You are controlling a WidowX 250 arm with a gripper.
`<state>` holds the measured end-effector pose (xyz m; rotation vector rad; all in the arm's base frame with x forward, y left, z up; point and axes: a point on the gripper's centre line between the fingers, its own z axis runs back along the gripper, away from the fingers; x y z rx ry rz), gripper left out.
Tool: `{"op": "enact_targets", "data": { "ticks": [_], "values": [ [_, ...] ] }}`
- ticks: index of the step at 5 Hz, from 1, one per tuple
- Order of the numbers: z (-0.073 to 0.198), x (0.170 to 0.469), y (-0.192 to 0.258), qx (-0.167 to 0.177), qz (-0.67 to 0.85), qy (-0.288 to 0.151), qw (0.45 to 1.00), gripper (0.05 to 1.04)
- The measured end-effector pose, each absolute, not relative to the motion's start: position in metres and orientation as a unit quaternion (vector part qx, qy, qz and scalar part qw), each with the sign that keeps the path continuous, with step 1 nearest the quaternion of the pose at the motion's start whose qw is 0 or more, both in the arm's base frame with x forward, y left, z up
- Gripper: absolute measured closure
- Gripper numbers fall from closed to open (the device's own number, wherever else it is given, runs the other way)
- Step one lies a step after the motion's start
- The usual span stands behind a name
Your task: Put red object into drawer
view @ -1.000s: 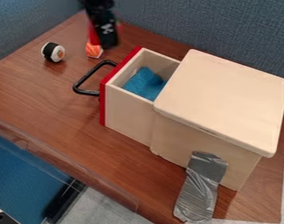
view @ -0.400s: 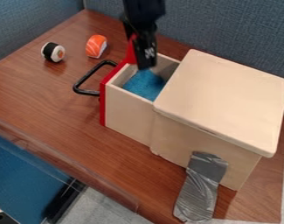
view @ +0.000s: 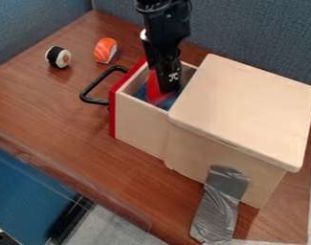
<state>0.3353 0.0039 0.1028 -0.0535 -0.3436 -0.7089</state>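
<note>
Hand: mine, pointing down inside the open drawer, clamped on the red object.
Red object: at my fingertips, its red surface showing on the side toward the drawer's red front panel; its lower end is within the opening, above or against the blue cloth. I cannot tell whether it touches the cloth.
Step in hand: lowering and release, as I judge it; the carry is done and only the letting go remains.
Descent: best made straight and slow, until the cloth takes the weight, so that the piece neither drops nor tips.
Clearance: the drawer's rim on one side and the wooden lid on the other leave me a narrow slot; I should open only as far as the grip requires, lest I knock either.
Release: part evenly, pause, then rise vertically; a sideways exit could drag the piece onto the rim or catch the cloth.
Handle: the black loop outside the front panel, to be left untouched, since a push there might slide the drawer.
Tabletop: bears the salmon sushi and the black-and-white roll, both well outside my path.
</note>
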Motion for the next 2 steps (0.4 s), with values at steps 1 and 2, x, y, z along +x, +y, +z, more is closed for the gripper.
{"op": "enact_targets", "data": {
  "ticks": [1, 2],
  "values": [
    [0.107, 0.332, 0.028, -0.044, -0.314, -0.169, 0.933, 0.073],
    [0.128, 0.333, 0.071, -0.046, -0.284, -0.187, 0.939, 0.079]
  ]
}}
